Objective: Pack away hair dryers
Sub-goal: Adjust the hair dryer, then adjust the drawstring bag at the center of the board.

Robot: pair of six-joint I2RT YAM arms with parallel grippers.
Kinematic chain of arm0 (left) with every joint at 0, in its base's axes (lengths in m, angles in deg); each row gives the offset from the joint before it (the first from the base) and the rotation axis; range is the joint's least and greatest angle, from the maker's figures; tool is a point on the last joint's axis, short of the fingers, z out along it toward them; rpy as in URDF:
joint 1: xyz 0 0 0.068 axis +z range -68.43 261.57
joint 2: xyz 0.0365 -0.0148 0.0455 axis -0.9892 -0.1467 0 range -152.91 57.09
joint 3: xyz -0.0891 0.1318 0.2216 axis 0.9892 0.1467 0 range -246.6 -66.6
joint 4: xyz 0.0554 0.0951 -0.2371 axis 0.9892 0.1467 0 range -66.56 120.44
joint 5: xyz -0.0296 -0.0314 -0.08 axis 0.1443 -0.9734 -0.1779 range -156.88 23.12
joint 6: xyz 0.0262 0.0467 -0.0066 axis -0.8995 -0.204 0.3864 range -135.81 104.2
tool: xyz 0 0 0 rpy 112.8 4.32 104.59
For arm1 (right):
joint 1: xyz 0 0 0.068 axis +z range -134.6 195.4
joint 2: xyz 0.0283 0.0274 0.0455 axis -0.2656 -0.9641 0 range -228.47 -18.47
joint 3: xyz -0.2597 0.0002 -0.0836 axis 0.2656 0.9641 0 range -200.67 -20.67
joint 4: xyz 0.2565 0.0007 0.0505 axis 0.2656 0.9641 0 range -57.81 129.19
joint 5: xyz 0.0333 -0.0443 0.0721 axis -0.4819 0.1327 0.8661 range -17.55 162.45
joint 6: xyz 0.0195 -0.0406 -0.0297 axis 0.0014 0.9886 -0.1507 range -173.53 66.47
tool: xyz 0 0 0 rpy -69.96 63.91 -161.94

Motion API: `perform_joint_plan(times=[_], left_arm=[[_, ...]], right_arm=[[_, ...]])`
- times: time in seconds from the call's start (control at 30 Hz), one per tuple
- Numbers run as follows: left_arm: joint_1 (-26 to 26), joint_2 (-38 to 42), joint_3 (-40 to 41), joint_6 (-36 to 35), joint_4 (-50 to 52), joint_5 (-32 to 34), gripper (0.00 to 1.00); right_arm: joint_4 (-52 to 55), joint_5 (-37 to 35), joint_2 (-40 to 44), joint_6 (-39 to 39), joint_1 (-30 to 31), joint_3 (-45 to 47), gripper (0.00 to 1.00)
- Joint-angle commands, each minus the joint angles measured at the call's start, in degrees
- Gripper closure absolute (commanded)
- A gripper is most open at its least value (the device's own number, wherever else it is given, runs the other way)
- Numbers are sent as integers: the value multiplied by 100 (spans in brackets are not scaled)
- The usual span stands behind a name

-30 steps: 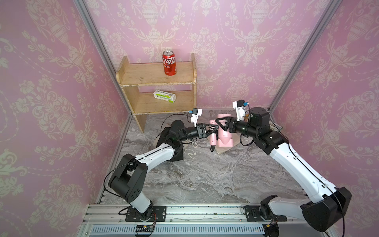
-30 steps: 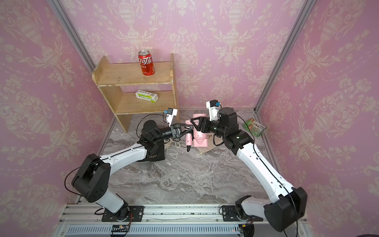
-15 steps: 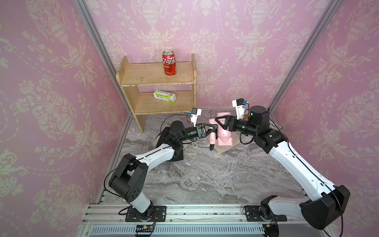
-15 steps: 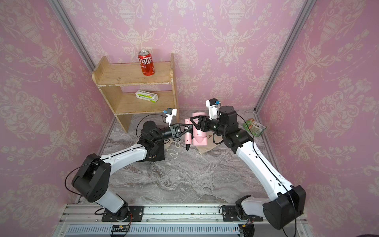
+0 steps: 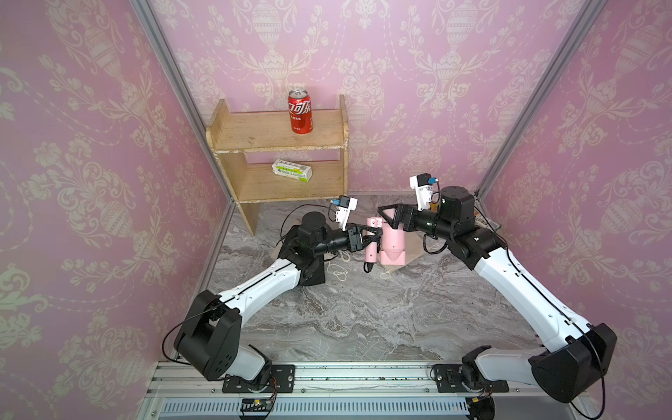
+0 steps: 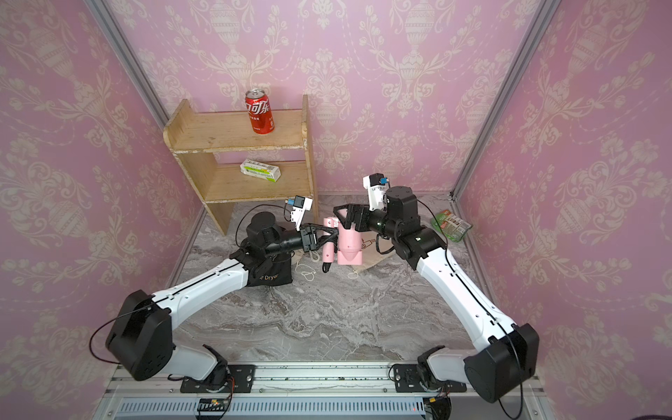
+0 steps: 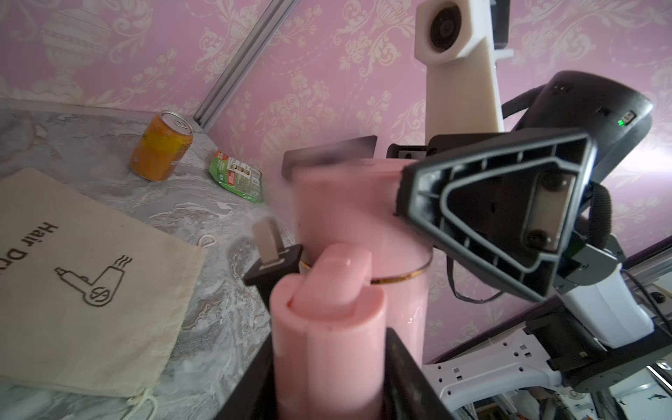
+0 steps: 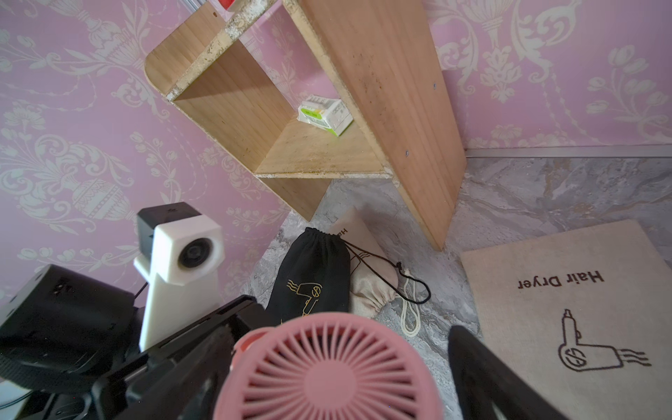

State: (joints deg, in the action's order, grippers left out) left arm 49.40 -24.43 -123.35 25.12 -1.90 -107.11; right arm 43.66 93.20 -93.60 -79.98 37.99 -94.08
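A pale pink hair dryer (image 5: 393, 242) (image 6: 350, 243) hangs in the air over a flat beige pouch (image 5: 414, 251) (image 8: 567, 291), its nozzle pointing down. My left gripper (image 5: 374, 236) (image 6: 332, 234) (image 7: 327, 363) is shut on its folded handle (image 7: 327, 327). My right gripper (image 5: 386, 218) (image 6: 343, 218) (image 8: 331, 367) straddles the barrel's rear grille (image 8: 327, 378). Its jaws stand open, with a gap showing beside the barrel. No other dryer shows.
A black pouch (image 6: 272, 276) (image 8: 312, 276) and a filled beige pouch (image 8: 367, 283) lie under my left arm. A wooden shelf (image 5: 276, 145) at the back holds a red can (image 5: 300, 112) and a small box (image 5: 292, 170). An orange can (image 7: 162, 145) and green packet (image 6: 451, 225) sit back right.
My left gripper closed on the dryer's handle, then my right gripper's jaws spread away from the barrel. Both arms and the dryer stayed almost in place.
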Motion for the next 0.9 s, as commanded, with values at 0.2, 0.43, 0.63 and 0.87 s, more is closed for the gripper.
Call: perform_joint_plan(times=[0.2, 0.43, 0.63, 0.87], left_arm=[[91, 1122, -410, -2024, 2819, 1901, 88], [355, 1438, -306, -2227, 3596, 2428, 88], [454, 1625, -348, -2317, 3933, 2677, 88], [656, 1822, -441, -2376, 4192, 2699, 88]], right_arm=[[697, -1768, -124, 184, -5, 73, 6], [1740, -2635, -541, -266, -220, 233, 11], [2151, -2396, -1058, -309, -196, 564, 16], [2229, -2215, -1919, -105, 63, 700, 22]])
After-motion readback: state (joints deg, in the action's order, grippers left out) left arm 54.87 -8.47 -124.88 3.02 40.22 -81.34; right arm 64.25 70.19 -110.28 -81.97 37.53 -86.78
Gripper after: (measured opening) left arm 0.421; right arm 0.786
